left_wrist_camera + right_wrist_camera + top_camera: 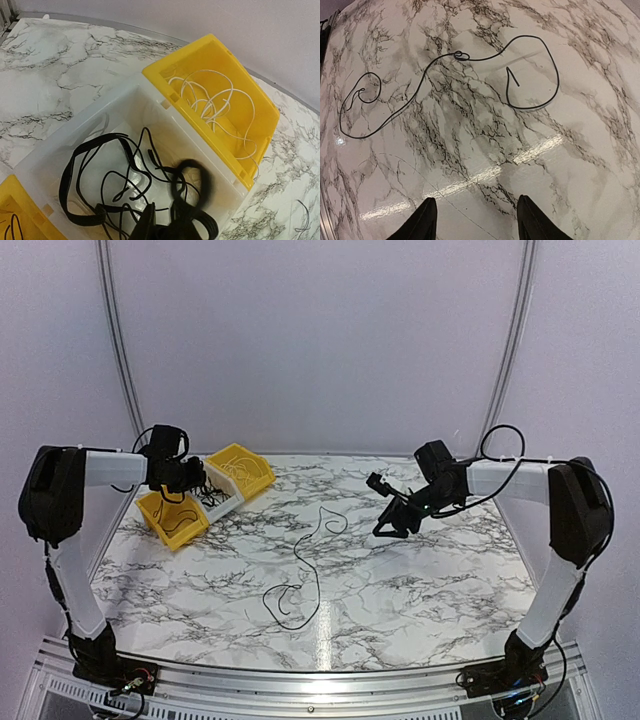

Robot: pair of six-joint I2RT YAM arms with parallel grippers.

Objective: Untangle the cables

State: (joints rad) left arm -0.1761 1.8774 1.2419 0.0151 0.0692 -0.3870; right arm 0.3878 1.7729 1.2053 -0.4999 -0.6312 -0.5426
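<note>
1. On the white marble-patterned tabletop (420,580), a single thin black cable (461,56) lies in loose curls, well ahead of the right gripper (476,222).
2. Right fingers (426,224): spread apart, nothing between them.
3. Left gripper (188,483): over the translucent white plastic bin (100,110), which holds a tangled clump of thin black cables (135,185).
4. Left finger state: nearly closed; cannot tell whether opening or closing, blurred.

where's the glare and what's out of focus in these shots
Top external: a glare streak on the table near the front edge. Right wrist: glare bands cross the table too, but the loose cable is sharp. Left wrist: the nearest black cables in the clear bin are blurred.
</note>
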